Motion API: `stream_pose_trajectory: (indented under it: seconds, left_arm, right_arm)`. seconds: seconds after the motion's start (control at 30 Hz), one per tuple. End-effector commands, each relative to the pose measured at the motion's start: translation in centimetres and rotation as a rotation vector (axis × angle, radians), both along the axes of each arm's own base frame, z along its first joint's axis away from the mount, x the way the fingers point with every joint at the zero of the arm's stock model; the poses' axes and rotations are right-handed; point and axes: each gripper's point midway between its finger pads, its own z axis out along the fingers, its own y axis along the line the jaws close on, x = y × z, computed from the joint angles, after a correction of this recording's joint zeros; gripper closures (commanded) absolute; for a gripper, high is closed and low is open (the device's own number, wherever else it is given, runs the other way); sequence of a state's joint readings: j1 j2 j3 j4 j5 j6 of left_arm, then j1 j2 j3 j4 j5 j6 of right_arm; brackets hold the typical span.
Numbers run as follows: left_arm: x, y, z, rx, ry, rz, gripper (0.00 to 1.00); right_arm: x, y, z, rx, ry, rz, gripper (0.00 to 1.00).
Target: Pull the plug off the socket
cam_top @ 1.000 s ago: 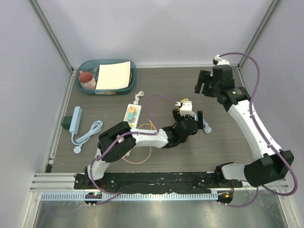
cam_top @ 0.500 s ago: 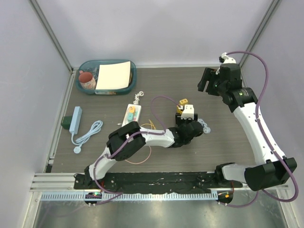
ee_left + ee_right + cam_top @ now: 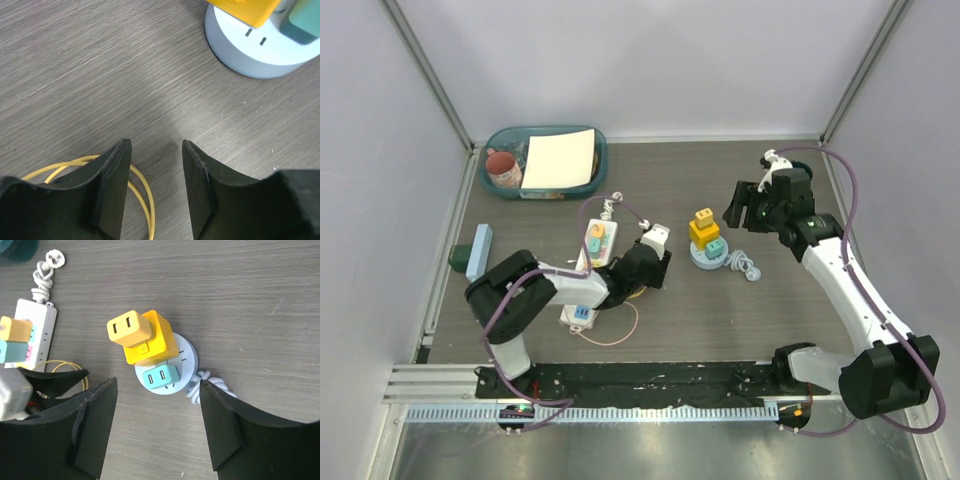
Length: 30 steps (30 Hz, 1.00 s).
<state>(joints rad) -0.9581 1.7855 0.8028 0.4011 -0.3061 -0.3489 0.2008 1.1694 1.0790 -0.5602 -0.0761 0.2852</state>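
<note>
**Plug not yet gripped: both grippers empty**

Approach stage, by my read. L gripper (image 3: 156,145) hovers over the bare wood-grain table (image 3: 75,60). Its jaws are moderately apart w/ nothing betw them, and a thin yellow wire loop (image 3: 142,200) curls by one finger. R gripper (image 3: 156,388) hangs wide open & empty above the round pale-blue hub (image 3: 187,357). That hub carries a glossy yellow cube (image 3: 150,340) and a small teal adapter (image 3: 161,376).

Socket (image 3: 37,322) is that round hub. A long, flat white plastic strip w/ pastel faces lies left of the hub, just beside the L gripper in top view, w/ an orange adapter (image 3: 15,329) near its far end. Plug itself: can't pick it out among those on the hub.

Next, prob: bring R gripper down to the hub, straddle the plug's sides, close firmly and pull straight up. L could pin the hub so it doesn't lift too.
</note>
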Motion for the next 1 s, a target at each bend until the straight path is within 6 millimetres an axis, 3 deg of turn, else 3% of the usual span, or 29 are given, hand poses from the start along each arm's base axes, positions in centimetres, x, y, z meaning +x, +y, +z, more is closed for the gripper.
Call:
stream_pose_trajectory:
  seconds: [0.0, 0.03, 0.07, 0.1, 0.2, 0.27, 0.3, 0.33, 0.37, 0.4, 0.43, 0.5, 0.57, 0.77, 0.8, 0.87, 0.9, 0.97]
  left_arm:
    - [-1.2, -1.7, 3.2, -0.121, -0.04, -0.126, 0.45]
    - [-0.9, -2.2, 4.1, -0.166, -0.057, -0.117, 0.38]
    - [-0.8, -2.5, 4.4, -0.197, -0.042, -0.099, 0.37]
    - [-0.7, -2.7, 4.6, -0.207, -0.033, -0.091, 0.37]
    - [-0.5, -2.7, 6.1, -0.211, -0.009, -0.057, 0.36]
    - [-0.9, -2.3, 7.2, -0.232, -0.016, -0.059, 0.35]
    - [-1.1, -2.1, 9.1, -0.266, -0.039, -0.065, 0.34]
    - [-1.4, -1.3, 10.5, -0.286, -0.046, -0.042, 0.32]
    - [-0.8, -0.2, 11.1, -0.279, -0.056, 0.027, 0.29]
    - [-1.0, 1.2, 10.2, -0.213, -0.015, 0.071, 0.27]
    - [-0.6, 1.2, 12.8, -0.238, -0.03, 0.093, 0.27]
    - [-0.3, 3.2, 12.9, -0.162, -0.012, 0.16, 0.26]
    - [-0.2, 4.2, 14.4, -0.171, -0.007, 0.202, 0.25]
    - [-0.3, 8.3, 14.7, -0.25, 0.077, 0.305, 0.21]
    - [-0.2, 8.9, 14.6, -0.245, 0.076, 0.316, 0.2]
    - [-0.4, 9.6, 14.4, -0.23, 0.068, 0.333, 0.2]
    - [-0.5, 9.9, 14.5, -0.225, 0.067, 0.336, 0.19]
    - [-0.6, 10.0, 14.3, -0.215, 0.073, 0.338, 0.19]
  right_arm:
    - [3.4, 1.0, 1.0, -0.025, -0.16, 0.085, 0.28]
    - [4.4, 0.3, 0.7, -0.05, -0.151, 0.039, 0.28]
    - [5.0, -0.2, 0.5, -0.049, -0.129, -0.019, 0.29]
    - [6.4, -2.5, 0.5, -0.098, -0.109, -0.163, 0.4]
    - [4.9, -7.3, -2.5, -0.139, 0.008, -0.412, 0.49]
    - [3.6, -8.6, -4.8, -0.187, 0.064, -0.439, 0.5]
    - [3.4, -9.1, -5.5, -0.216, 0.087, -0.443, 0.5]
    - [2.6, -9.8, -8.3, -0.285, 0.195, -0.45, 0.51]
    - [2.3, -10.0, -9.2, -0.3, 0.234, -0.449, 0.53]
    - [2.0, -10.0, -10.2, -0.311, 0.271, -0.444, 0.54]
    - [1.7, -9.8, -11.0, -0.305, 0.297, -0.44, 0.55]
    - [1.0, -9.1, -12.6, -0.277, 0.344, -0.415, 0.56]
    - [0.5, -8.3, -13.2, -0.256, 0.36, -0.403, 0.57]
    - [-2.1, -6.5, -17.0, -0.232, 0.422, -0.379, 0.57]
    - [-3.1, -5.9, -18.1, -0.214, 0.449, -0.354, 0.57]
    - [-3.2, -4.7, -18.6, -0.183, 0.437, -0.33, 0.57]
    - [-4.0, -3.0, -19.0, -0.172, 0.44, -0.293, 0.57]
    - [-4.5, -0.5, -18.2, -0.141, 0.407, -0.248, 0.58]
